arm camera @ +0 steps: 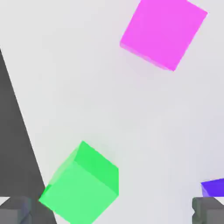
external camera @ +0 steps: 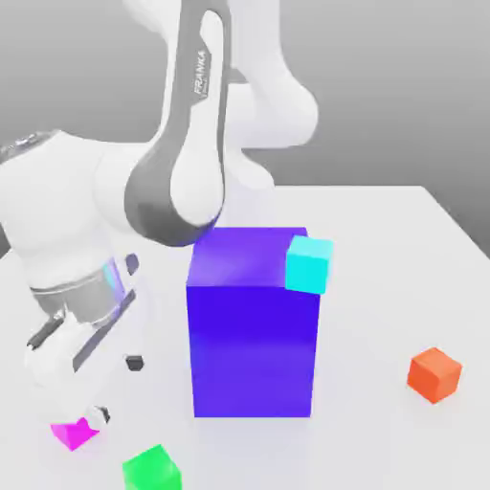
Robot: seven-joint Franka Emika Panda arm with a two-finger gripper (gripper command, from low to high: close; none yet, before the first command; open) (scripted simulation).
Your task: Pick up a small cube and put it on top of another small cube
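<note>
Hanging low over the white worktop [external camera: 402, 239] near its front corner on the exterior view's left, the gripper [external camera: 115, 390] is seen with its two dark-tipped fingers [external camera: 134, 363] spread as wide apart as they go, and nothing is held between them. One fingertip is seen just above the magenta cube [external camera: 75, 433], which is partly covered by it in the exterior view; whether the two touch cannot be told. The magenta cube is set flat on the worktop close to the front edge. The green cube [external camera: 151, 469] is placed just beside it, nearer the front edge and toward the exterior view's right, with a strip of bare worktop between them.

In the hand view the magenta cube [arm camera: 164, 33] and the green cube [arm camera: 83, 183] are both shown lying apart on the pale surface, each turned at a slant to the other. The green cube is seen close to one grey fingertip [arm camera: 15, 210], and a corner of the big blue-purple block [arm camera: 213, 187] is caught beside the other.

The big blue-purple block [external camera: 251, 330] is stood upright near the middle of the worktop. A cyan cube [external camera: 309, 264] is seen at its upper corner on the exterior view's right. An orange cube [external camera: 434, 373] is set well apart, toward the edge on the exterior view's right.
</note>
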